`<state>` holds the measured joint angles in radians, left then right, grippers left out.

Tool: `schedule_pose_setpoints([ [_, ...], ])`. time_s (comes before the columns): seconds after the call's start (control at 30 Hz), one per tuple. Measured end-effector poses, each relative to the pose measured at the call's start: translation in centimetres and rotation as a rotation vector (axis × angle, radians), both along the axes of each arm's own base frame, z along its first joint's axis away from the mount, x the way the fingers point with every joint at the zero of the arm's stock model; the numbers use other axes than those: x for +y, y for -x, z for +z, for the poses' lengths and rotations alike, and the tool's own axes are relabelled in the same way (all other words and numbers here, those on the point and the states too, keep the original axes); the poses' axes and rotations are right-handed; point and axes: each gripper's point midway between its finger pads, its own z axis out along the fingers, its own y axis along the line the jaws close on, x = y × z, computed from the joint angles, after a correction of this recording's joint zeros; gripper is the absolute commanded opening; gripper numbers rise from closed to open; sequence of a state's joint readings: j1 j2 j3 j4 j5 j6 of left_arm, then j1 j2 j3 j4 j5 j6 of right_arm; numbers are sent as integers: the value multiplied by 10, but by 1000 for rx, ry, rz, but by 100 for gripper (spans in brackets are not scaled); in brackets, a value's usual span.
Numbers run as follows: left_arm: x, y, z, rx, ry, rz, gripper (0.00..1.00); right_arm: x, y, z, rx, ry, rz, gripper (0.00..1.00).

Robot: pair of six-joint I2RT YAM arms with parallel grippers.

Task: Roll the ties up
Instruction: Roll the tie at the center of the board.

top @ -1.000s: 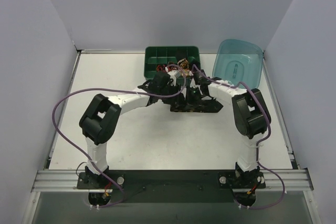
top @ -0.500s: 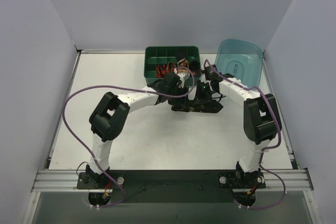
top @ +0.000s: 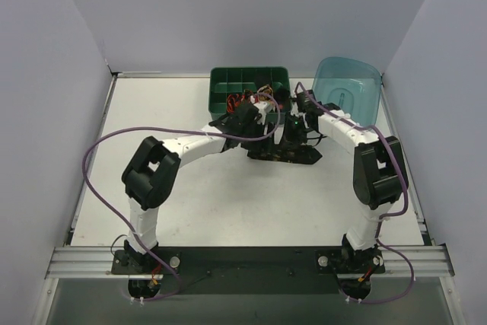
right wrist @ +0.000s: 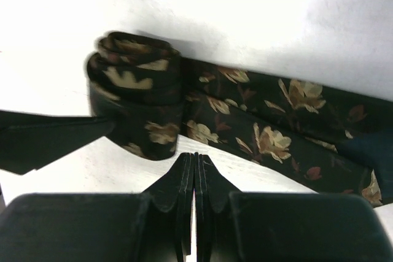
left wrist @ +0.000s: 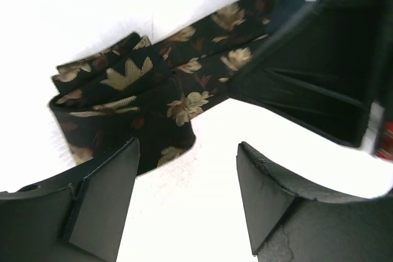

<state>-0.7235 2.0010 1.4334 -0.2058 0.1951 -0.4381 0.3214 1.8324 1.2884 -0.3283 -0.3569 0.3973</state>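
Note:
A black tie with gold flower motifs lies on the white table point(top: 190, 188) in front of the tray, seen as a dark strip point(top: 295, 156) in the top view. One end is rolled into a loose coil point(left wrist: 120, 105), also in the right wrist view point(right wrist: 136, 90); the rest runs on as a flat strip point(right wrist: 276, 130). My left gripper point(left wrist: 187, 194) is open and empty just in front of the coil, its left finger point(left wrist: 101, 204) at the coil's edge. My right gripper point(right wrist: 195, 173) is shut and empty, its tip just short of the coil and strip.
A dark green compartment tray point(top: 228, 80) stands behind the grippers with small red and gold rolled coils point(top: 242, 100) in its front compartments. A translucent teal tub point(top: 346, 90) sits at the back right. Purple cables loop from both arms.
Neither arm has reached clearly farther back toward the tray. The right arm has moved only a little and its gripper is still by the tie. The left gripper moved right, next to it.

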Motion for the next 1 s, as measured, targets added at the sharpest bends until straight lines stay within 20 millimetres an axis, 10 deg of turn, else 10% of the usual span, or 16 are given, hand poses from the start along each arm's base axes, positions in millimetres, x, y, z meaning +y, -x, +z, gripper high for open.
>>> schedule_pose_setpoints([
  [0.17, 5, -6, 43, -82, 67, 15, 68, 9, -19, 24, -66, -32, 10, 0],
  [0.4, 27, -2, 73, -139, 111, 31, 0, 24, -53, 38, -128, -51, 23, 0],
  [0.73, 59, 48, -4, -15, -13, -21, 0, 40, -76, -16, -43, 9, 44, 0],
  [1.0, 45, 65, -22, -12, -30, -92, 0, 44, -82, -17, -48, 29, 53, 0],
])
